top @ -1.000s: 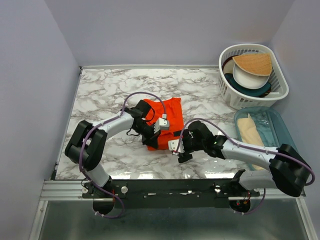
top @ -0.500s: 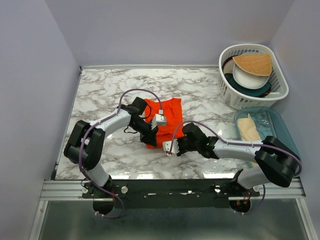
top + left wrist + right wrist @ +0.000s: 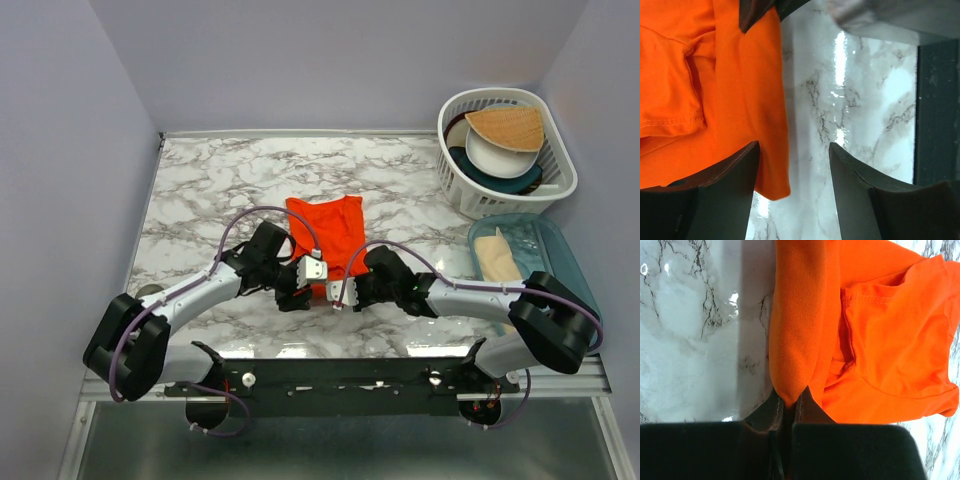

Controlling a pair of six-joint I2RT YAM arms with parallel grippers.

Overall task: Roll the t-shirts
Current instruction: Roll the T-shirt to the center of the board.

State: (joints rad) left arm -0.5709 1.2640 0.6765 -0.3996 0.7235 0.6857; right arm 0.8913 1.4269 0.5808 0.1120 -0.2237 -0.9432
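— Where's the plain orange-red short-sleeved t-shirt (image 3: 330, 228)?

— Lying bunched in the middle of the white-and-grey marble tabletop (image 3: 215, 180), a bit towards the near side. Its near edge sits right between the two arms.

— Which one has hold of it?

— The right gripper (image 3: 786, 402). Its jaws are pinched tight on a rolled fold of the fabric, and in the right wrist view that fold runs straight out from the fingertips, with a stitched hem lying beside it.

— And the left gripper (image 3: 795, 145)?

— Spread wide, holding nothing. One dark finger (image 3: 725, 185) hangs over the cloth and the other is over bare marble, so a corner of the shirt lies in the gap. I can't tell whether either finger touches the fabric.

— How close are the two?

— From above they're just beside each other at the shirt's near edge, left one on its left, right one on its right.

— Anything else on the table?

— A white slatted plastic basket (image 3: 560, 172) in the far right corner, holding bowls and a tan woven piece. Nearer, a see-through teal tub (image 3: 572, 262) with a beige cloth inside. Both are well apart from the shirt.
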